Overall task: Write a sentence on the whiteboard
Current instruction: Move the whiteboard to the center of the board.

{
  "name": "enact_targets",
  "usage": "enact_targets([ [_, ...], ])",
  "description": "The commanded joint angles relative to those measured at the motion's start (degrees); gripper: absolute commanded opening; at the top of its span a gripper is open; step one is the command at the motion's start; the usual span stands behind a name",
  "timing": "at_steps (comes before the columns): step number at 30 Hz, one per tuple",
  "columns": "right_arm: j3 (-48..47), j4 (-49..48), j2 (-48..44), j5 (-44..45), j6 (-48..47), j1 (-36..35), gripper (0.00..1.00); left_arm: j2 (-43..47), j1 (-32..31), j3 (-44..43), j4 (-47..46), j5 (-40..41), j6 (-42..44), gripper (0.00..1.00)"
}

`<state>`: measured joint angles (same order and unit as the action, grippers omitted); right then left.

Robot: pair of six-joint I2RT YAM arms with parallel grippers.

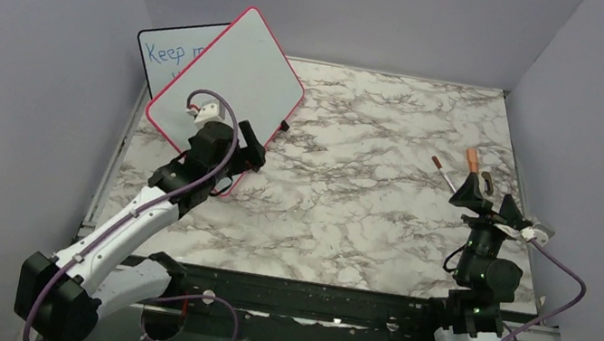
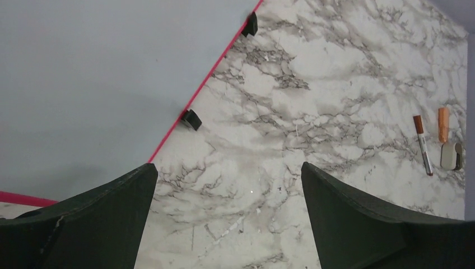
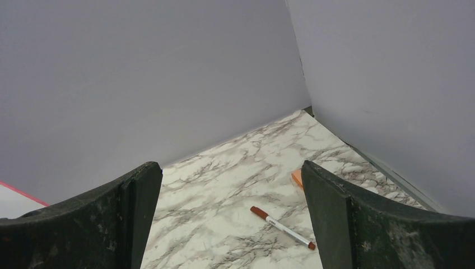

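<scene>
Mostly, the marble table (image 1: 366, 208) lies in plain sight. The whiteboard (image 1: 231, 77) sits at its far left, turned like a diamond, its face plain. My left arm covers its near corner, but I can tell that it is propped up, not lying flat. Two black feet (image 2: 190, 119) show along its red edge. It hides most of the small board (image 1: 166, 53) behind it, where only "Keep m" in blue can be read.

My left gripper (image 1: 248, 151) hangs over the whiteboard's near edge, fingers spread wide and holding nothing. My right gripper (image 1: 490, 200) hovers at the table's right side, spread just as wide and also bare.

Just beyond it lies a marker (image 1: 443, 173) with a brown cap. Beside that is an orange-tipped item (image 1: 472, 159), partly behind my right fingers (image 3: 358, 224); what it is I cannot tell.
</scene>
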<state>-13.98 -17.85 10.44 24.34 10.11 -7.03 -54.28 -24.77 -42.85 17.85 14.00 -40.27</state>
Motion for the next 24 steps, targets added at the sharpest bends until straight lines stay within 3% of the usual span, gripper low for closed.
enact_targets([
  [1, -1.84, 0.66, -0.98, 0.05, 0.62, -0.35, 1.00, -3.25, -5.61, -1.74, 4.10, 7.88, -9.86, 0.99],
  [8, -1.76, 1.07, -2.12, 0.33, 0.75, -1.05, 1.00, -12.19, -12.67, -1.54, 5.93, 16.95, -23.00, 0.99],
  [16, -1.58, 1.22, -3.54, 0.32, 0.96, -2.30, 1.00, -25.71, -14.79, -6.88, 5.92, 22.73, -29.18, 0.96],
  [24, -1.27, 1.08, -4.49, 0.75, 1.09, -3.24, 1.00, -35.91, -14.71, -11.97, 5.89, 27.03, -33.49, 0.83],
])
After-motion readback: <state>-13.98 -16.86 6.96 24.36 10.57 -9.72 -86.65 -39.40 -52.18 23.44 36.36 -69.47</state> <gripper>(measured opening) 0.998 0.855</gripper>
